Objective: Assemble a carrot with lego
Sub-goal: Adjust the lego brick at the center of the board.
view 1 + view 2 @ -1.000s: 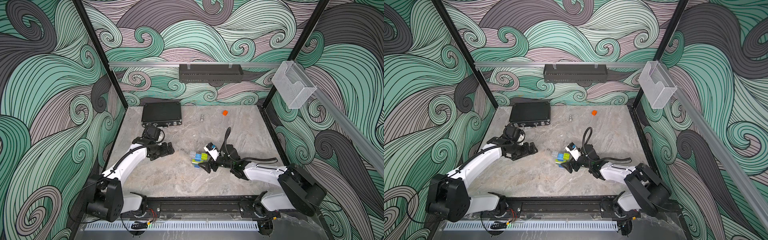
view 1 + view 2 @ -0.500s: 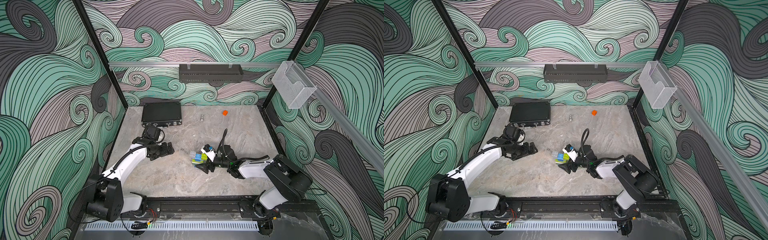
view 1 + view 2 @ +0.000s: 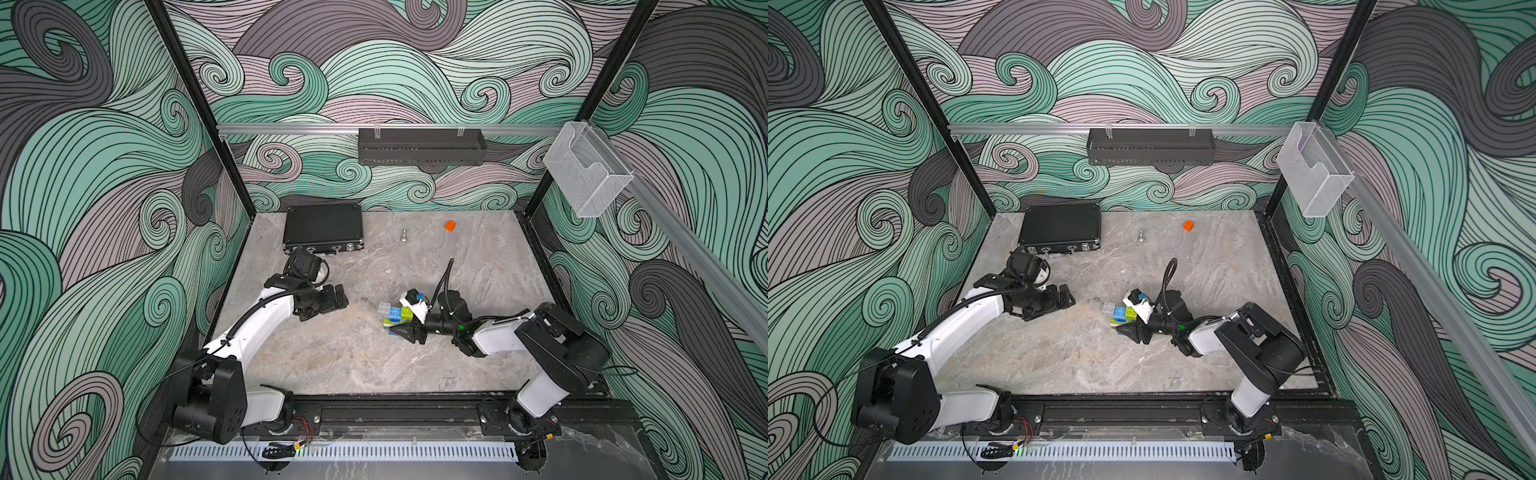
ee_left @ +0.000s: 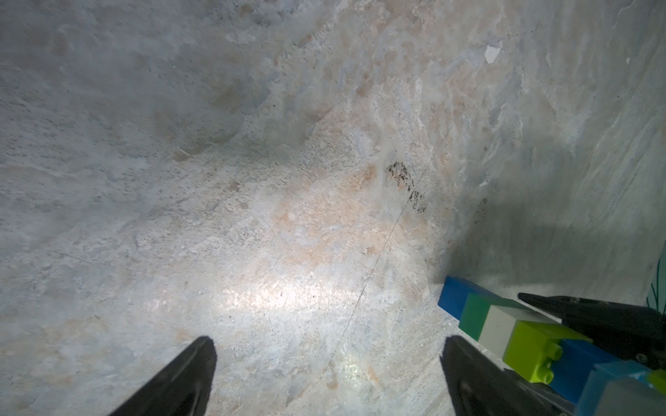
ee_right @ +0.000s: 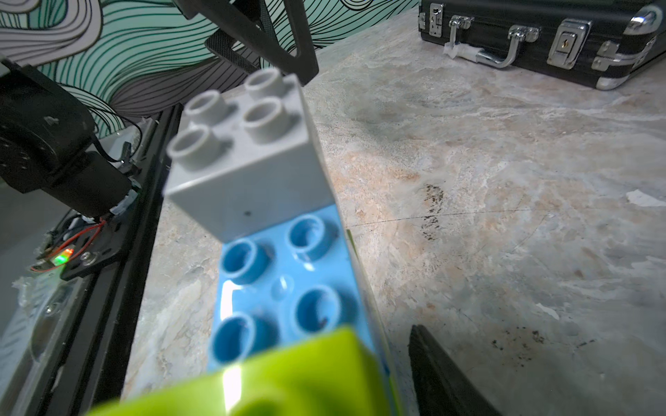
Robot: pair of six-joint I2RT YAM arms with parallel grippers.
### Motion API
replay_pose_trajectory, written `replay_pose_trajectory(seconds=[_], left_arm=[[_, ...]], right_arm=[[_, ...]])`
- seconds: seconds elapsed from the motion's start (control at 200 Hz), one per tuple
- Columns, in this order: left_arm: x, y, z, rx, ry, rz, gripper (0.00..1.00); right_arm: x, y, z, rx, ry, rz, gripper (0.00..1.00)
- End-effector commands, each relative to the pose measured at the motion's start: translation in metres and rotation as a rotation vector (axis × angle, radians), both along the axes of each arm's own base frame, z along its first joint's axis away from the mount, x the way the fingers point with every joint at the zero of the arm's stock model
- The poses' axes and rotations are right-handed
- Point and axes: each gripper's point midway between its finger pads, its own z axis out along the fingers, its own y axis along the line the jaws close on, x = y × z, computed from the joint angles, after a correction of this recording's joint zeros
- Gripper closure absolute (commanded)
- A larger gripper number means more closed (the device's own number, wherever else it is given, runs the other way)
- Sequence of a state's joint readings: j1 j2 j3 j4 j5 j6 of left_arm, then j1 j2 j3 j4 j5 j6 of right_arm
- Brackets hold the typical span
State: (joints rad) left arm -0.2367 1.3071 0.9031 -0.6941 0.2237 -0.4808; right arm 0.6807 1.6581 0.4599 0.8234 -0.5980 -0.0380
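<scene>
- Both top views show the carrot (image 3: 395, 315) (image 3: 1120, 313) standing upright near the middle of the marble table (image 3: 332, 361).
- Its bands run blue, dark green, white, then lime.
- The right gripper (image 3: 402, 325) sits around it, jaws partly apart; I cannot tell whether they clamp it.
- The left gripper (image 4: 328, 345) gapes wide nearby, holding nothing.
- A black case (image 3: 323, 227) lies well apart.

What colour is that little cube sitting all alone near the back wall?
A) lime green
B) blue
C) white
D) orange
D: the small cube near the back of the table, off to the side of the black case, shows orange in both top views.
</scene>
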Motion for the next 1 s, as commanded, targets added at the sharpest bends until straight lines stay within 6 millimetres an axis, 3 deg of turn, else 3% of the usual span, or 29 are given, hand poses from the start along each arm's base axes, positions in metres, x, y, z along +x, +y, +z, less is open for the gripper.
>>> replay_pose_trajectory(seconds=[0.0,0.155,0.325,0.455,0.73,0.996], left_arm=[[0.01,0.003,0.008,0.011,-0.028,0.011,0.01],[0.01,0.004,0.007,0.013,-0.026,0.011,0.02],[0.011,0.004,0.008,0.014,-0.029,0.013,0.01],[0.012,0.003,0.009,0.012,-0.029,0.01,0.01],[0.014,0.002,0.014,0.004,-0.04,0.006,0.01],[0.015,0.0,0.019,-0.008,-0.053,0.003,0.01]], right_arm=[[0.003,0.007,0.012,0.052,-0.007,0.035,0.49],[0.003,0.008,0.015,0.064,0.006,0.051,0.68],[0.005,0.01,0.019,0.064,0.03,0.061,0.77],[0.004,0.011,0.024,0.031,0.111,0.085,0.78],[-0.012,-0.003,0.033,-0.008,0.47,0.137,0.75],[-0.028,-0.007,0.027,-0.093,0.715,0.191,0.74]])
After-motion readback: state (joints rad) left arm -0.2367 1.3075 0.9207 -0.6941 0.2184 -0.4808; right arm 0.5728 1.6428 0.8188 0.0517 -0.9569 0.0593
